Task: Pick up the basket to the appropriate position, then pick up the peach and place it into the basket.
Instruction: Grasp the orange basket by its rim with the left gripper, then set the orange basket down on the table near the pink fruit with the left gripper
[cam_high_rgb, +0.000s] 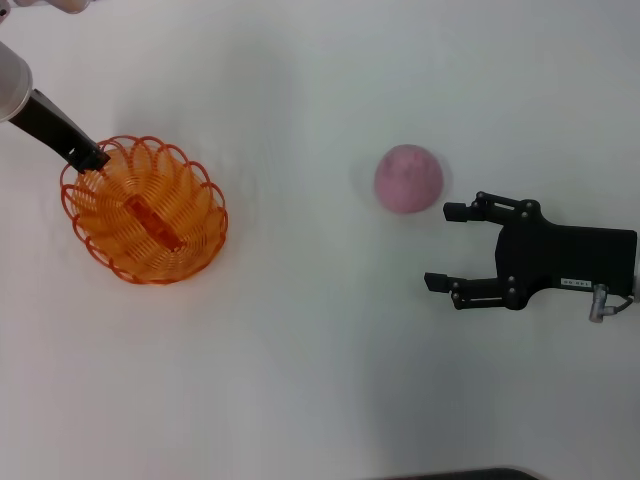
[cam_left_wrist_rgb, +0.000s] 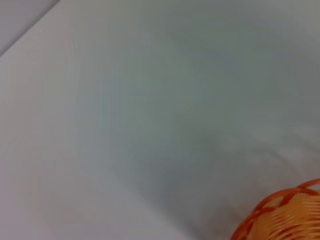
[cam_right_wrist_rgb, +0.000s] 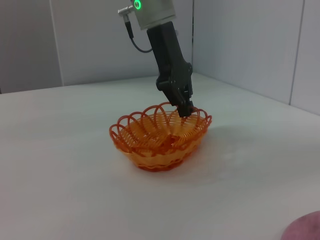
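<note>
The orange wire basket (cam_high_rgb: 196, 238) is at the left of the white table. It also shows in the right wrist view (cam_right_wrist_rgb: 160, 152) and at a corner of the left wrist view (cam_left_wrist_rgb: 285, 217). My left gripper (cam_high_rgb: 90, 157) is shut on the basket's far-left rim, as the right wrist view (cam_right_wrist_rgb: 186, 109) shows. The basket is empty. The dull-pink peach (cam_high_rgb: 408, 178) lies on the table right of centre, and its edge shows in the right wrist view (cam_right_wrist_rgb: 307, 227). My right gripper (cam_high_rgb: 445, 246) is open and empty, just right of and nearer than the peach, not touching it.
The white table (cam_high_rgb: 320, 350) stretches between the basket and the peach. Grey panel walls (cam_right_wrist_rgb: 250, 45) stand behind the table in the right wrist view. A dark edge (cam_high_rgb: 450, 474) shows at the front of the table.
</note>
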